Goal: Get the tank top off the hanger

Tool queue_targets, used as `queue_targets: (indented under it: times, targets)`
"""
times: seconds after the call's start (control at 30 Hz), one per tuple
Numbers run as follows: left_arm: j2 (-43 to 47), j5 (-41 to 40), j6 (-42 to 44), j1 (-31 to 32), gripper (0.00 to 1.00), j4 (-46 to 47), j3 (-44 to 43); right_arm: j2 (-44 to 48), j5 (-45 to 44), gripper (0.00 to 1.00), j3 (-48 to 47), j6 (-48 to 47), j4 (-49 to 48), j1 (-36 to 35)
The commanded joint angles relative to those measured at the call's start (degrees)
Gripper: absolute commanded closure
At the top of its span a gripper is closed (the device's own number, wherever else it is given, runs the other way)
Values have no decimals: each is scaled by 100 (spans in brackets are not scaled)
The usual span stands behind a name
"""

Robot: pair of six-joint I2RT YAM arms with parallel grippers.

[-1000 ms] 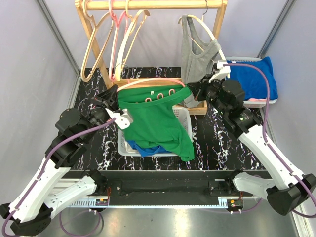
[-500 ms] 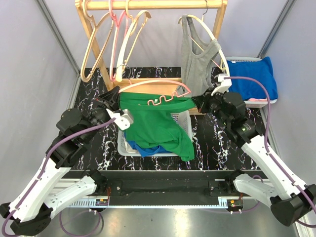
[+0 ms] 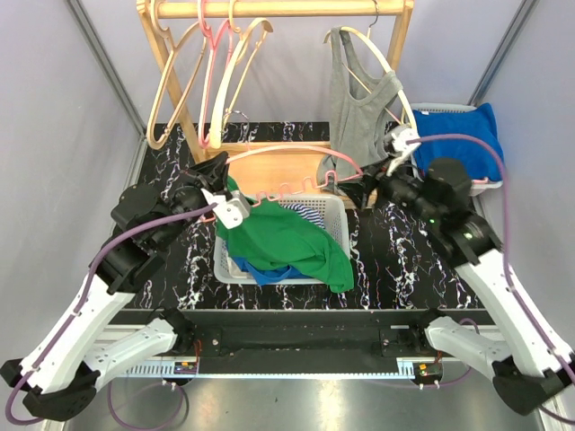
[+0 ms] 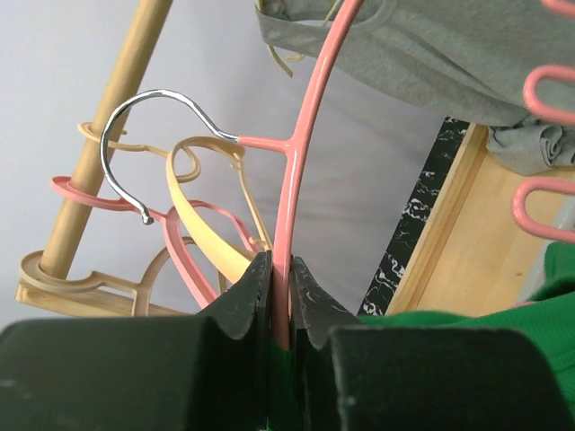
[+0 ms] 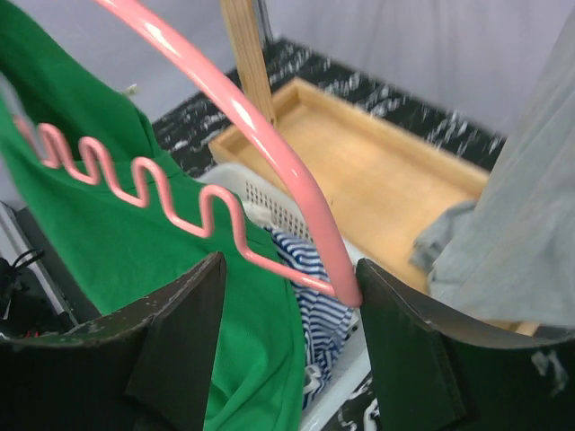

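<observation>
So the green tank top (image 3: pixel 287 242) is slumping way lower than it was a second ago. Its right side is now off the pink hanger (image 4: pixel 289 206) and most of the fabric is pooling into the white basket (image 3: pixel 338 208) in the middle of the top view, with a flap spilling over the front rim. The hanger's wavy bar is showing bare across the centre, where green cloth was covering it a moment back. The upper left corner of the top is looking like it's still riding on the hanger's left end, right by the left gripper (image 4: pixel 280 269), so I'm not calling this done yet. That left gripper is staying clenched on the hanger's pink arm just below the hook. The right gripper (image 5: pixel 292 305) is the one that just changed: it's now spread wide, with the hanger's right tip sitting between its fingers and nothing held. My guess is only the left shoulder is needing to come off.
</observation>
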State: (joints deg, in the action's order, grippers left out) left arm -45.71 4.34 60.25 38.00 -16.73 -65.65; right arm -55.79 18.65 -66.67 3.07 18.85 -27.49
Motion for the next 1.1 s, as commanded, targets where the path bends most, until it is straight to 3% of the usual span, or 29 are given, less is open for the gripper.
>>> queue_targets:
  times: [0.0,0.33,0.57,0.8,1.07]
  targets:
    - [36,531,-163,-3,100,382,-370,595,366,32,-758,-1052,48,-29]
    - [265,1464,285,41,100,241,-71,-142,1638,31,-2138,-1599,716,-29]
    - [511,2299,1453,41,100,381,421,-1038,3020,33,-2841,-1661,1287,-20]
    - [441,2361,1612,41,100,645,430,-1329,4039,36,-3159,-1485,1560,-29]
    - [186,2344,1605,50,100,811,237,-1434,4410,35,-3036,-1362,1595,-73]
